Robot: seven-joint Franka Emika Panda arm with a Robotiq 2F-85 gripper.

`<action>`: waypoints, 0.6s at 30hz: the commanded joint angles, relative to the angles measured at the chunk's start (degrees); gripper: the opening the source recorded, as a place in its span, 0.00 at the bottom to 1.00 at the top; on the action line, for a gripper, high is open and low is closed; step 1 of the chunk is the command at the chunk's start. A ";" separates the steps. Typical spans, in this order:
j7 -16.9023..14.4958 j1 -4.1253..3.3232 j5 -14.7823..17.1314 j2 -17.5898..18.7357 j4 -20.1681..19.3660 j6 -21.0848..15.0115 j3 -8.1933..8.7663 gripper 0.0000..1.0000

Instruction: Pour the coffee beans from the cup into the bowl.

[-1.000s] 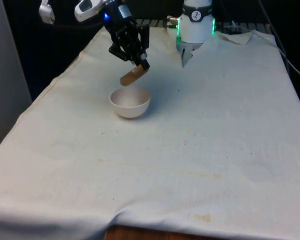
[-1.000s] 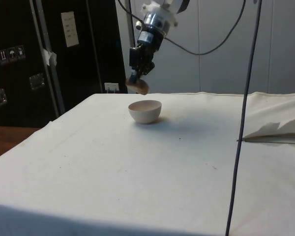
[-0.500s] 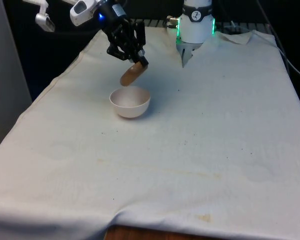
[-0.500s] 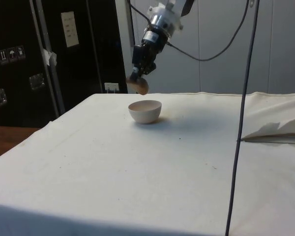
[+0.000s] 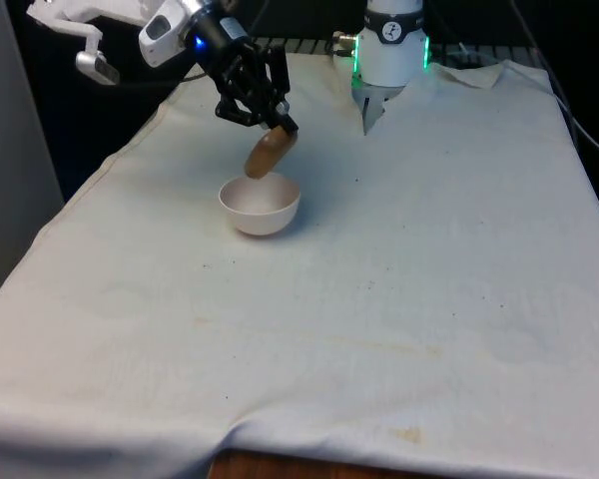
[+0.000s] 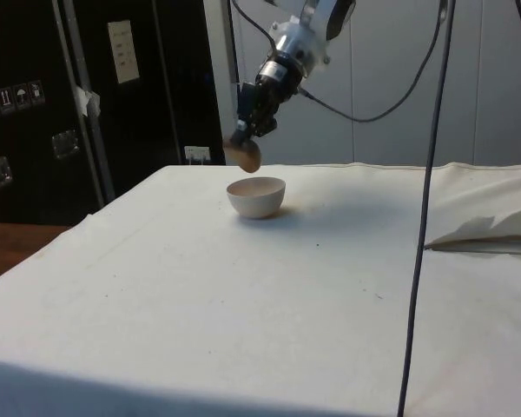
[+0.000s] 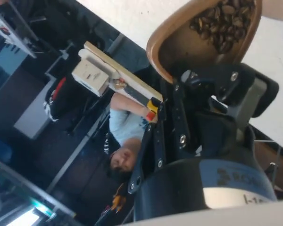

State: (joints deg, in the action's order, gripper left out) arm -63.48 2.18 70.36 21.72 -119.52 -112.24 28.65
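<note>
A brown cup point(image 5: 269, 153) hangs tilted, mouth downward, just above the far rim of the white bowl point(image 5: 261, 205). My gripper point(image 5: 276, 124) is shut on the cup's upper end. From the side, the cup point(image 6: 244, 155) sits a little above the bowl point(image 6: 256, 195), with the gripper point(image 6: 246, 137) slanting in from above. In the wrist view the cup point(image 7: 188, 44) is tipped over, and coffee beans point(image 7: 222, 23) are heaped near its lip, with the gripper point(image 7: 212, 75) clamped on its wall. The inside of the bowl looks empty.
A white cloth point(image 5: 399, 299) covers the table. Folded cloth point(image 6: 491, 230) lies at the side view's right, and a dark cable point(image 6: 419, 226) hangs down in front. A person point(image 7: 125, 136) shows in the wrist view, off the table.
The gripper has stayed in place and the wrist has turned further. The cup is tipped more steeply, its mouth closer over the bowl.
</note>
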 commanded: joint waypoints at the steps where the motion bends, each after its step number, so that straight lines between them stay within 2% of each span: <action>1: -0.74 0.46 0.80 0.40 0.17 0.92 0.00 0.00; 2: -0.40 0.00 0.40 0.23 0.00 0.29 0.11 0.00; 3: -1.15 0.46 1.15 0.63 0.23 1.32 0.11 0.00; 7: -3.04 0.57 3.09 1.60 0.46 3.50 1.09 0.00; 8: -3.67 0.57 3.72 1.95 0.52 4.41 1.49 0.00; 9: -3.55 0.11 3.38 1.78 0.29 3.84 1.72 0.00; 10: -4.07 0.69 4.07 2.18 0.57 5.04 1.72 0.00; 16: -5.44 0.86 5.73 3.38 1.20 8.71 3.38 0.00; 17: -5.67 0.46 5.90 3.50 1.15 8.94 3.95 0.00; 18: -5.73 0.92 6.30 3.72 1.49 10.08 3.95 0.00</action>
State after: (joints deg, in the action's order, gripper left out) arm -69.27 2.64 76.49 25.38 -118.26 -102.62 32.89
